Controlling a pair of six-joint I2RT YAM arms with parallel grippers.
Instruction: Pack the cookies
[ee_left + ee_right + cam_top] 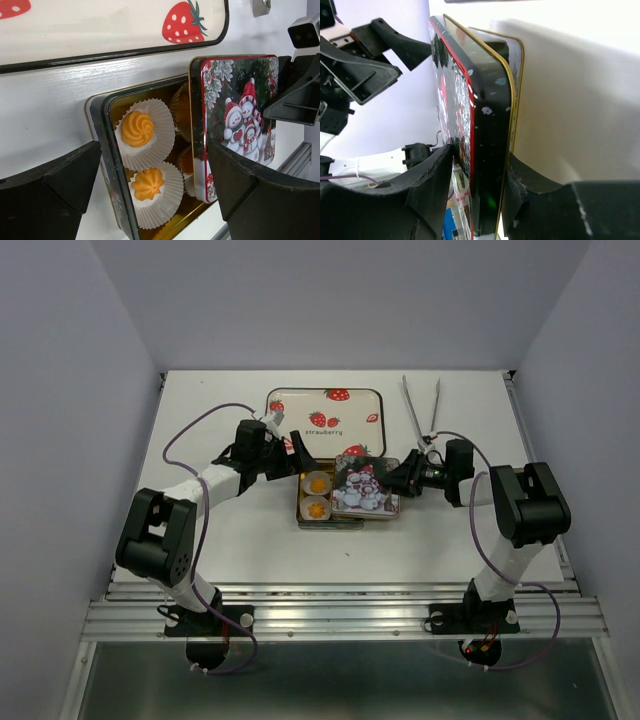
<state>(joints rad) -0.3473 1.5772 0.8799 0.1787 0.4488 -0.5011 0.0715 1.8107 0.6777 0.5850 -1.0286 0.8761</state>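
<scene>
Cookies: two [316,481] [316,508] show in the open left part of the gold tin [330,524], one far, one near, each in a white paper cup [150,150]. In my left wrist view they are orange swirls [137,128] [148,183]. Two more orange shapes [182,107] sit further right, in shade under the lid and only partly seen.

The snowman lid [365,488] covers the tin's right part and overhangs its right side. My right gripper [400,480] is clamped on the lid's right edge. In its wrist view, one finger [435,175] sits on the printed face and the other on the underside at the gold rim.

My left gripper [290,452] is just left of and close to the tin, fingers wide apart, holding nothing. They frame the tin in the wrist view [154,150]. I cannot tell if they touch it.

The tin sits mid-table [450,530]. The strawberry tray [300,405] lies just beyond it, and tongs [420,405] lie far right.
</scene>
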